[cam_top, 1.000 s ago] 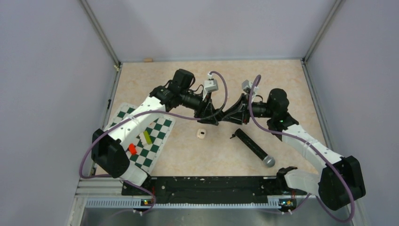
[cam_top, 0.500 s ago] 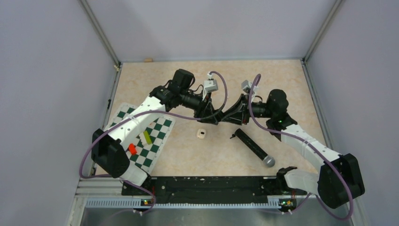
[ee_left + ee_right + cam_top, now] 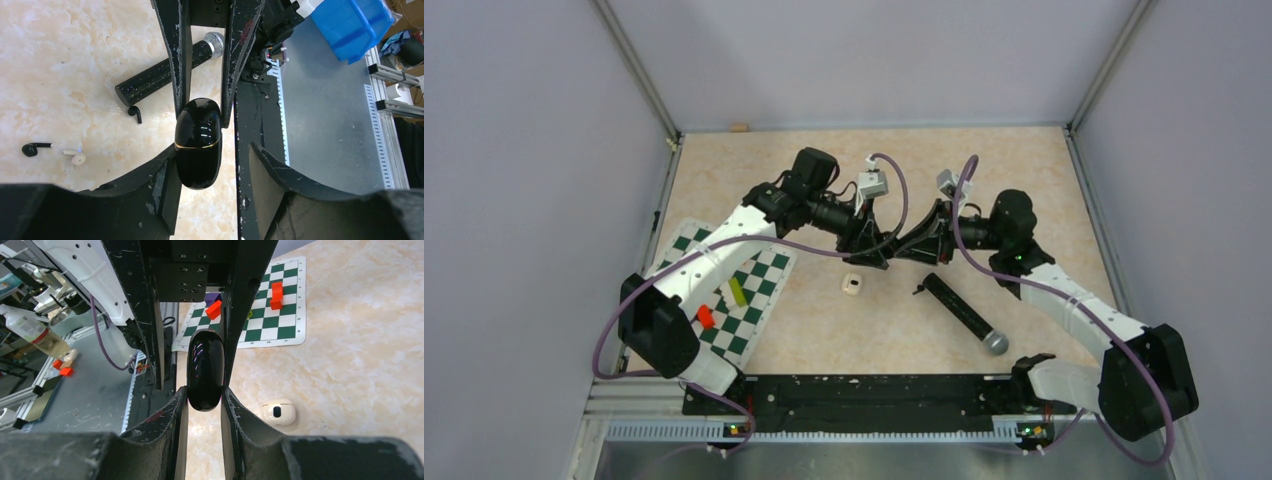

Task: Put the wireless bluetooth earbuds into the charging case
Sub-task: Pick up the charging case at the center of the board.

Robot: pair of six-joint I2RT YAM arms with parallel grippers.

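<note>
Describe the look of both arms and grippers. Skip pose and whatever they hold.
Both the left arm and right arm have white shells between bulky black joints, with a purple cable looping along each. A small grey camera box sits at each wrist. The left gripper and right gripper are black, their tapered fingers scuffed whitish.
</note>
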